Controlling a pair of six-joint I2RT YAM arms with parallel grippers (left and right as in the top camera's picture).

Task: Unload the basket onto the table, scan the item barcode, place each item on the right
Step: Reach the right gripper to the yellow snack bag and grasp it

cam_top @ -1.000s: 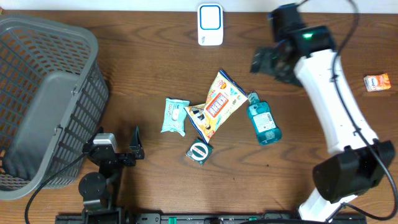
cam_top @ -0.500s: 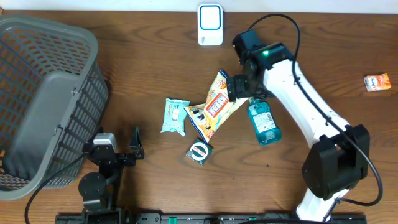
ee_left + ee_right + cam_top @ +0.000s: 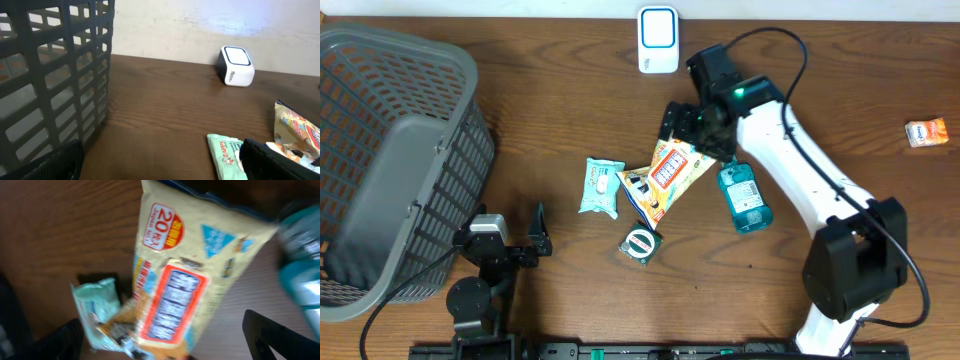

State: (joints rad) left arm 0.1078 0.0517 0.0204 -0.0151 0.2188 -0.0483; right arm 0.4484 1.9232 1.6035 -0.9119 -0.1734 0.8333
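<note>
The snack bag (image 3: 672, 172) lies flat near the middle of the surface (image 3: 550, 110). Its long axis runs on a diagonal, from the upper right end nearest the scanner (image 3: 658, 40) down to the lower left. In the right wrist view the end with the red roundel printed "20" is at the top and the red-framed label panel is lower down. That view is blurred, so the small print cannot be read.

The right fingers (image 3: 285, 340) are spread wide on either side of the bag and pinch nothing. From overhead they sit above the bag's upper end, at the tip of the white right arm (image 3: 800, 170). They do not touch the bag.

A teal wipes pack (image 3: 601, 187) lies just beside the bag's lower end on the left. A blue bottle (image 3: 744, 197) lies just right of the bag, and a small box with a round label (image 3: 641, 244) sits below it. An orange packet (image 3: 926, 132) lies well apart at the right edge.

The left fingers (image 3: 285, 162) are also spread and hold nothing, well above the surface beside the grey basket (image 3: 390, 160).

The surface is dark brown wood grain, and a pale wall (image 3: 210, 25) stands behind it.
</note>
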